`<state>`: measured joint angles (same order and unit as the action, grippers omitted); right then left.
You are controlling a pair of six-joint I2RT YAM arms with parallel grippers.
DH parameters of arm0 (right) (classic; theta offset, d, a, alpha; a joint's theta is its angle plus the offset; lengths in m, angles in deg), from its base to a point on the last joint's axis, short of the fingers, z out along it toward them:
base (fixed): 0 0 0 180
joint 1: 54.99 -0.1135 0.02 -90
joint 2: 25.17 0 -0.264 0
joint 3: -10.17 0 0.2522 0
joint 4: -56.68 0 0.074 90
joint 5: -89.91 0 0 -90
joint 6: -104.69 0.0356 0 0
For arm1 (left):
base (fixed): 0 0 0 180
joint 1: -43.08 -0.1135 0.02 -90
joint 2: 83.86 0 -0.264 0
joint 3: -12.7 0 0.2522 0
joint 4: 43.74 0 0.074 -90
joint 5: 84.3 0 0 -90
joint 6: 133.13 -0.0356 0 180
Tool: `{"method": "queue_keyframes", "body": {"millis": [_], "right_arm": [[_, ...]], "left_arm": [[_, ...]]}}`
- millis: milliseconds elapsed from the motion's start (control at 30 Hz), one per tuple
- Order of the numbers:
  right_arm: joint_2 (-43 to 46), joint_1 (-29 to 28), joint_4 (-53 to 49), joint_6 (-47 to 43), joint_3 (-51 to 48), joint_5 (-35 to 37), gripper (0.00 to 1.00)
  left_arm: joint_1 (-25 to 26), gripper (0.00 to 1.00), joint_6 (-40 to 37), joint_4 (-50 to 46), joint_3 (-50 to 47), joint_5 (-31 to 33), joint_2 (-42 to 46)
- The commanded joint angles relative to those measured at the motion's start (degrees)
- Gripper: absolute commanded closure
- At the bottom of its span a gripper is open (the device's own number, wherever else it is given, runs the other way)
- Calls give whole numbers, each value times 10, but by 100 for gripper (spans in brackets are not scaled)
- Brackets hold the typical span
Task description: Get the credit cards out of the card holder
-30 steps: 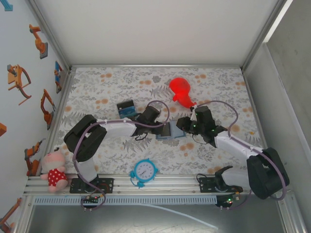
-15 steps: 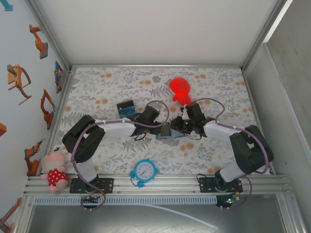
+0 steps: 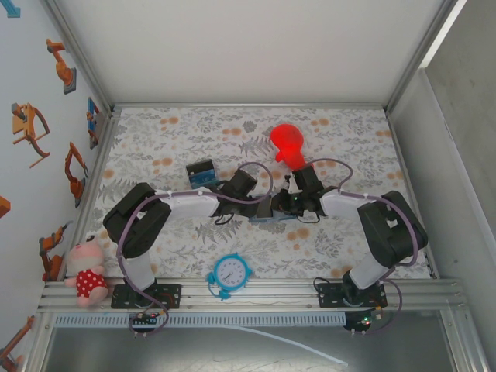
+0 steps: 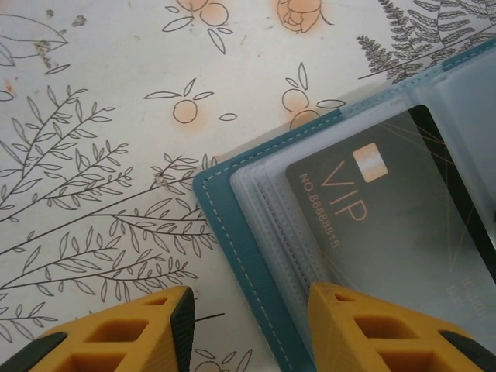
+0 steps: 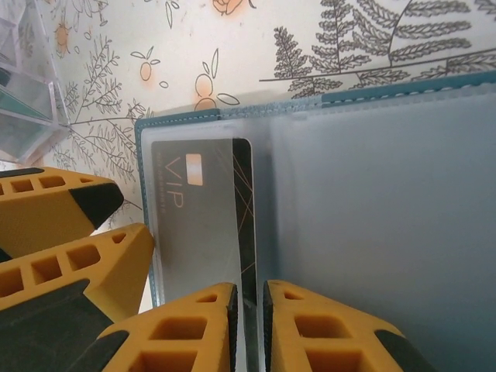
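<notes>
At table centre, on the floral tablecloth [image 3: 155,147], the card holder [image 5: 372,217] lies open and flat between the 2 grippers, its clear sleeves facing up. 1 dark credit card [image 4: 387,225] marked "VIP" sits in the outer sleeve, next to the teal stitched border.

Left gripper [image 4: 249,310]: jaws open. 1 finger stands over bare tablecloth; the other finger [image 4: 380,329] overlaps the card holder's edge. The teal border passes through the gap between them.

Right gripper [image 5: 249,298]: jaws closed to a narrow slit. The credit card's dark long edge runs straight into that slit, so the fingertips are poised to pinch the card at its edge.

Well apart from the card holder, a blue clock [image 3: 230,273] lies near the front rail and a red object [image 3: 287,143] lies farther back.
</notes>
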<state>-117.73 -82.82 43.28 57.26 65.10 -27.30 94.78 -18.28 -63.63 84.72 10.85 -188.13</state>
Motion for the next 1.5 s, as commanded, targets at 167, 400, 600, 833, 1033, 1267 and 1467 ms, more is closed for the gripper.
{"method": "queue_keyframes", "body": {"millis": [167,400,600,833,1033,1267,1467], "right_arm": [[-13,2,26,-1,6,-24,86],[-17,6,34,1,-2,-22,86],[-28,9,49,7,-8,-26,84],[-33,10,84,22,-17,-47,84],[-21,17,160,53,-44,-87,88],[-11,24,213,76,-66,-104,90],[-9,28,232,86,-77,-106,99]], "left_arm": [[6,57,-13,-26,19,6,-14],[7,57,-12,-30,20,6,-17],[7,57,-12,-34,21,10,-18],[7,57,-11,-38,21,9,-19],[7,57,-9,-42,21,9,-19],[8,57,-8,-49,22,9,-22],[9,57,-5,-51,21,10,-24]]}}
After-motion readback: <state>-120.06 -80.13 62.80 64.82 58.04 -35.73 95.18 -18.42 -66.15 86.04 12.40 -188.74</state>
